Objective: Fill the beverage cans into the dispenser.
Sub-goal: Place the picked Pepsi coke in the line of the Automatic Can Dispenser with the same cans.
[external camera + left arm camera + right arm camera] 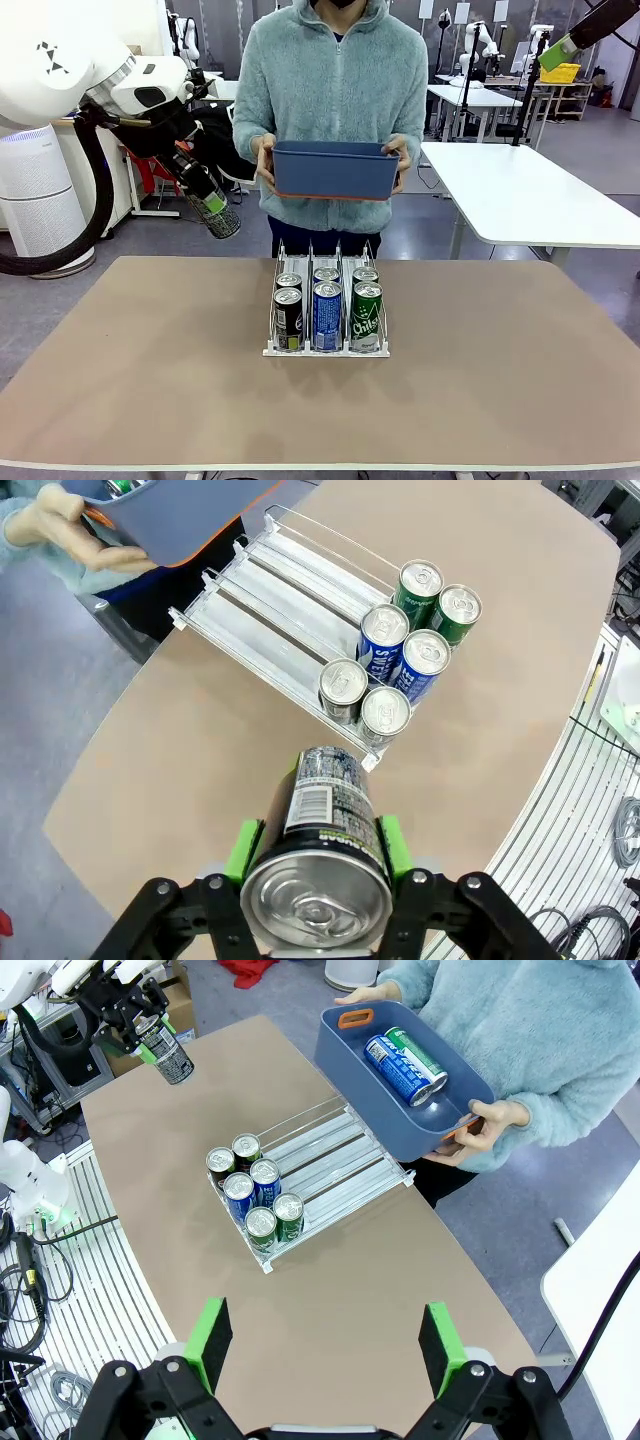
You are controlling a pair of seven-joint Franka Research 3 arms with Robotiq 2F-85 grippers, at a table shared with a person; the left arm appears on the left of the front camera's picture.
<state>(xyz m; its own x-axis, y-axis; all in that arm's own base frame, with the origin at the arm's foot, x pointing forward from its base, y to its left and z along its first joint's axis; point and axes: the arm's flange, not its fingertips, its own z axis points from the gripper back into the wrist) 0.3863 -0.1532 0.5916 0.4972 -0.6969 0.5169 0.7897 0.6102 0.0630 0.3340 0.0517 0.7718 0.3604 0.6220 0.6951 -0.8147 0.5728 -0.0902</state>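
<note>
At the left, our left fingers [243, 852] pinch a black-and-green can [222, 214] by its sides. It hangs tilted in the air over the table's left side, well apart from the dispenser [326, 351]. Below it, the left half of the table [140, 380] lies open out to its rounded near edge.

The dispenser stands at the middle of the table, its lanes running near to far. Six cans stand in pairs at its near end: black-and-green ones [288, 318] in the left lane, blue ones [327, 315] in the middle, green ones [366, 316] in the right. The far part of each lane is open.

Beyond it, a person's hands [264, 160] hold a dark blue bin [335, 172] above the table's far edge. Two cans [405, 1065] lie in it, one blue and one green.

The table's right half is open too. Our right fingers [212, 1342] hang spread wide, high over the table's right end, holding nothing.

The table top is plain brown. A white table [520, 200] stands farther off at the right, on a grey floor.
</note>
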